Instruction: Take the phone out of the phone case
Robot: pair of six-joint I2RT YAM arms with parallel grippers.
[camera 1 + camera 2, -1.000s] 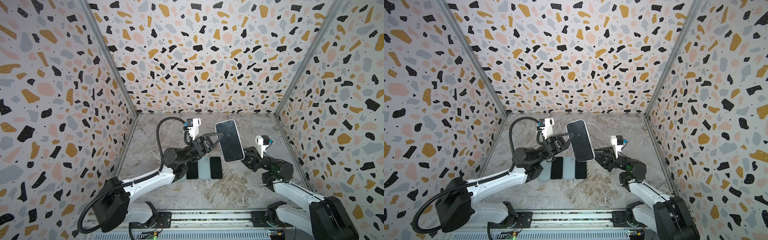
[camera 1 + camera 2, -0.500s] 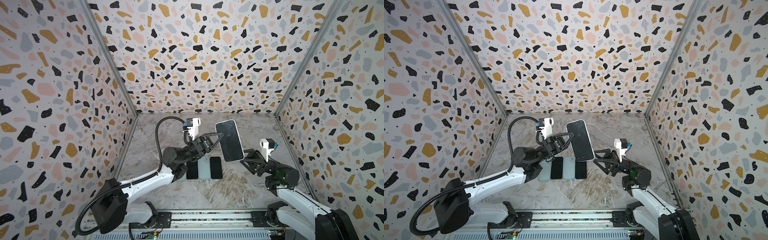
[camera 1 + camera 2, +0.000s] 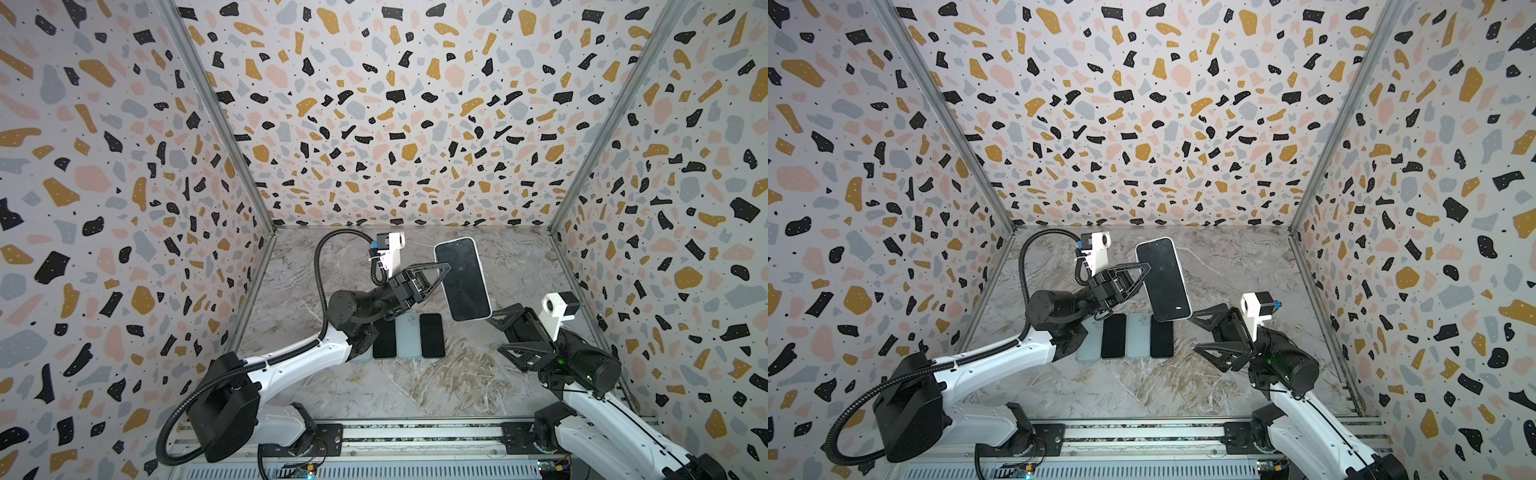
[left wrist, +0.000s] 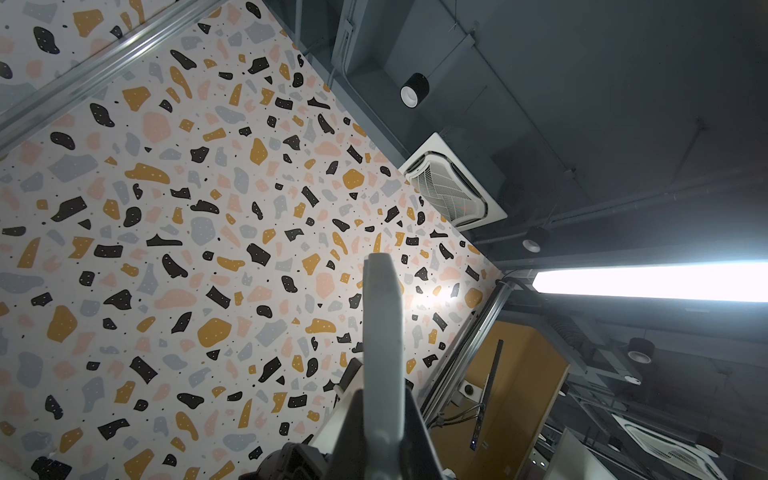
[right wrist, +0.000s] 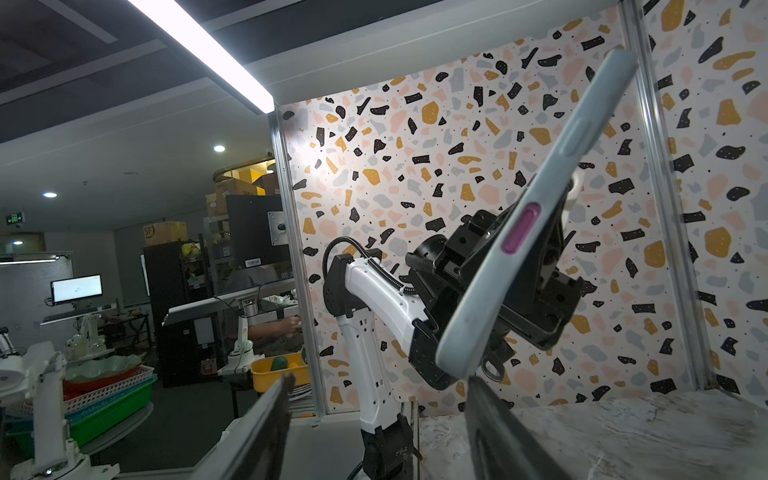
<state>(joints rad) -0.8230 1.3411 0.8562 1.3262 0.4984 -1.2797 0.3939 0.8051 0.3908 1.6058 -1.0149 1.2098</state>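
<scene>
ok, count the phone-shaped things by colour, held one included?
black phones flat on the table: 2
pale blue-grey ones in the same row, phone or empty case unclear: 2
black-screened phone in a pale case, held up by the left gripper: 1
Total: 5

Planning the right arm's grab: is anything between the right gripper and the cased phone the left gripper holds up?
Nothing visible. The right gripper stands open at the lower end of the cased phone; the left gripper pinches it aloft; the row of phones lies below.
</scene>
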